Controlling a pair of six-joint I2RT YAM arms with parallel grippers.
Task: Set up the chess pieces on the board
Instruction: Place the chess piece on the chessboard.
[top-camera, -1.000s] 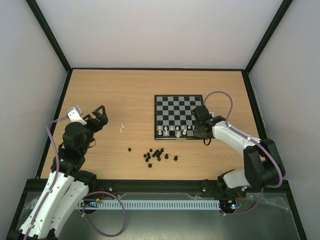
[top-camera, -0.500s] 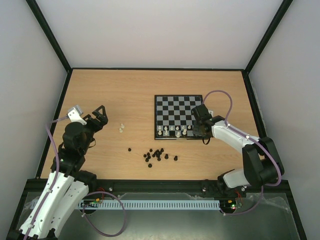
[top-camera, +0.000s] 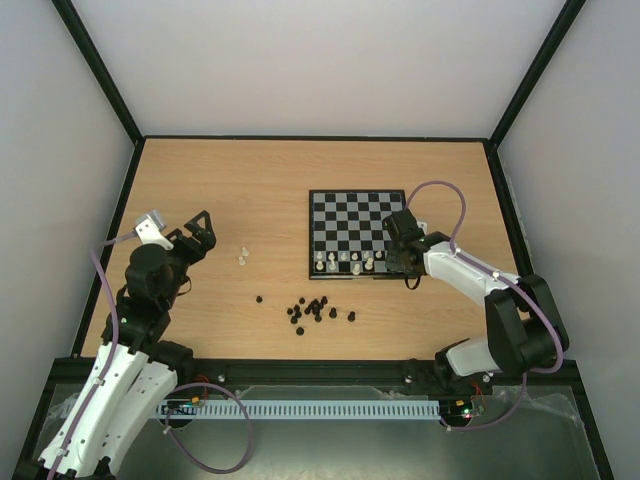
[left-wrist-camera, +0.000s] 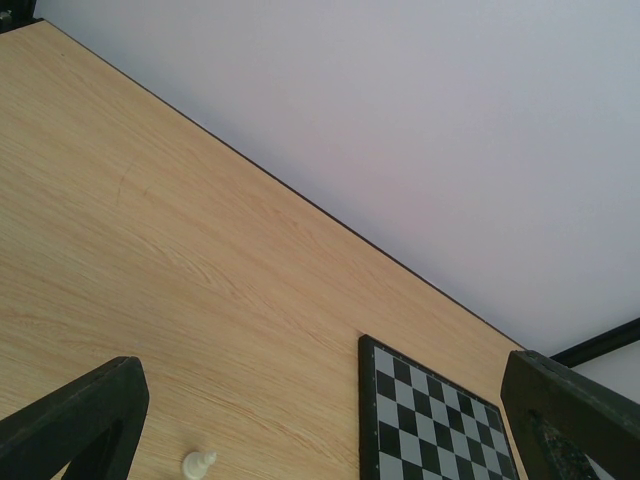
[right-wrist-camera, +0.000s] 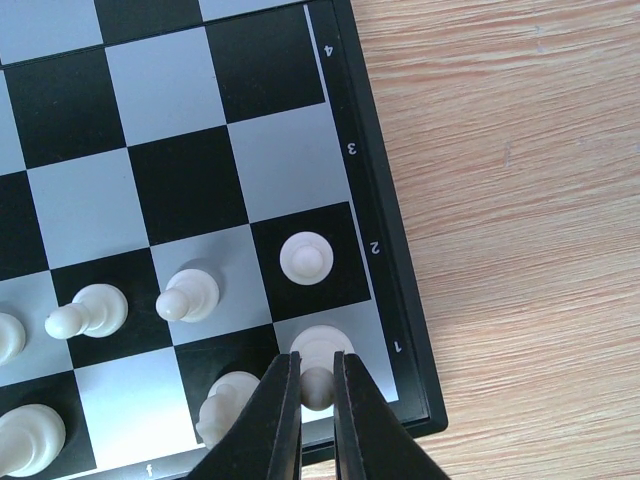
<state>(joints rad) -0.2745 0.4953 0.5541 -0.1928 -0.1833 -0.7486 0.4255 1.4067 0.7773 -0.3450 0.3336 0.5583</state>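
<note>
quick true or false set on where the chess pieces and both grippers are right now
1. The right gripper is shut on a small cream plastic chess piece standing on the near right corner square of the black-and-grey checked square board. True.
2. The left gripper holds a cream piece. False: its jaws are wide open and empty, over the wooden table.
3. The tiny black plastic pieces stand on the board. False: they lie clustered on the table, in front of the board's near edge.
4. Two loose cream pieces sit on the table, left of the board. True.
</note>
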